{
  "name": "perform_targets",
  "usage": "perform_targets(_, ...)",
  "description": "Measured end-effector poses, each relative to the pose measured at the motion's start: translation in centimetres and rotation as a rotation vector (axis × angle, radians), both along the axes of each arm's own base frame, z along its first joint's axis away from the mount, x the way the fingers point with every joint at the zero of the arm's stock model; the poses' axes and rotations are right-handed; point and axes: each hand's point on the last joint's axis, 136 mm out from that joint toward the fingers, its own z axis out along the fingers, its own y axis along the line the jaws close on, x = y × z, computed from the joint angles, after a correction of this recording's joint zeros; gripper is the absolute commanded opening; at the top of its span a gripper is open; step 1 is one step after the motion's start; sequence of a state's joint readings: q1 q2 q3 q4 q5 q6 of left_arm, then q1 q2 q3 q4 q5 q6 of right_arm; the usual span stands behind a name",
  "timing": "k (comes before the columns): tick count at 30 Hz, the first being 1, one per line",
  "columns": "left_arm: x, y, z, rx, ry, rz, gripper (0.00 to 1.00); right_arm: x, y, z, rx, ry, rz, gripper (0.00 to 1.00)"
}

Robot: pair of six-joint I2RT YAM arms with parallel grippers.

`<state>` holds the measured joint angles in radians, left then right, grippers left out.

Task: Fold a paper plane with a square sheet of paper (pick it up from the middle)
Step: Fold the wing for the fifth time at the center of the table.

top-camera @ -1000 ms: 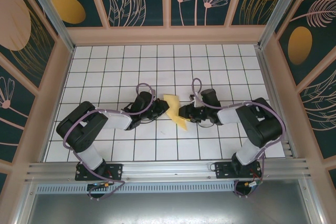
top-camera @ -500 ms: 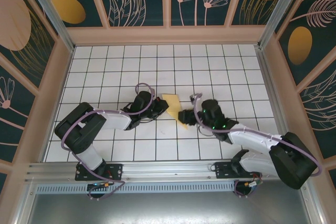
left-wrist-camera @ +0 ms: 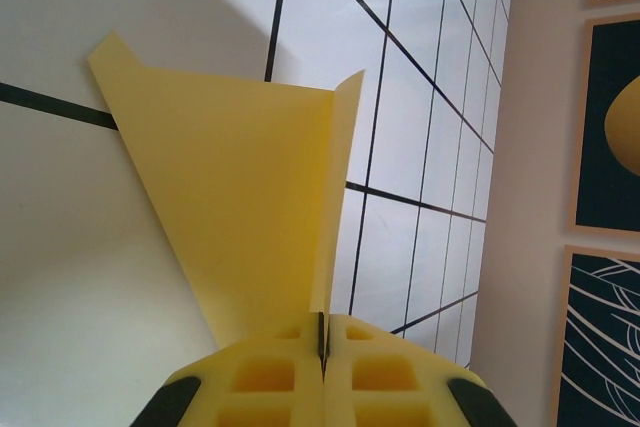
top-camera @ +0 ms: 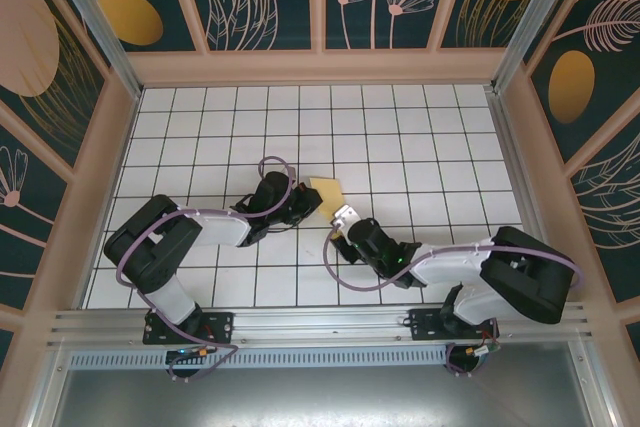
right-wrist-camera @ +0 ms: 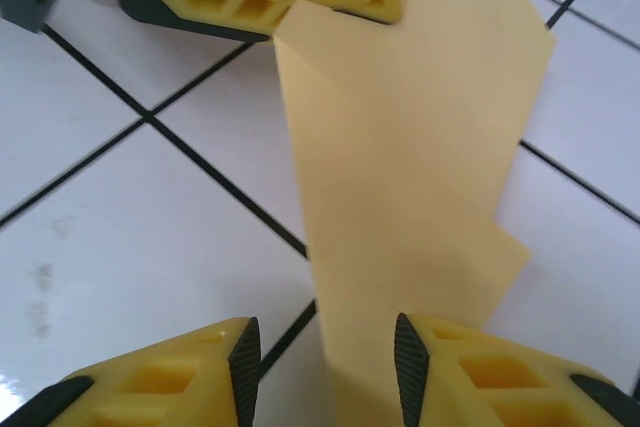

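We're high above and behind the arm bases (top-camera: 190, 327), looking down on the whole tiled table (top-camera: 200, 127). Our left wrist camera skims close along the tiles toward a wall (left-wrist-camera: 540, 147); the right wrist looks down, equally close. All three share the yellow paper (top-camera: 327, 190).

Top view bright and even, lit from overhead, sharp; short soft shadows under the arms (top-camera: 200, 225) on the white counter (top-camera: 420, 127), slight bend at frame edges. Left wrist: broad soft shadow over counter upper left, yellow paper (left-wrist-camera: 240, 197) glows, pads (left-wrist-camera: 262, 382) of left hand (left-wrist-camera: 322, 332) blurred. Right wrist: faint sheen on tiles lower left, right hand (right-wrist-camera: 325, 367) pads soft.
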<state>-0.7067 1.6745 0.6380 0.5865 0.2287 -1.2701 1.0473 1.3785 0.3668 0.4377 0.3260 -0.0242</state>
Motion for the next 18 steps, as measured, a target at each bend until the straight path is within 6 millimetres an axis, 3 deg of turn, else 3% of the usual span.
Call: perform_targets(18,-0.1,-0.1,0.0,-0.003,0.002,-0.006,0.06,1.8,0.9,-0.9,-0.159,-0.142,0.017,0.25)
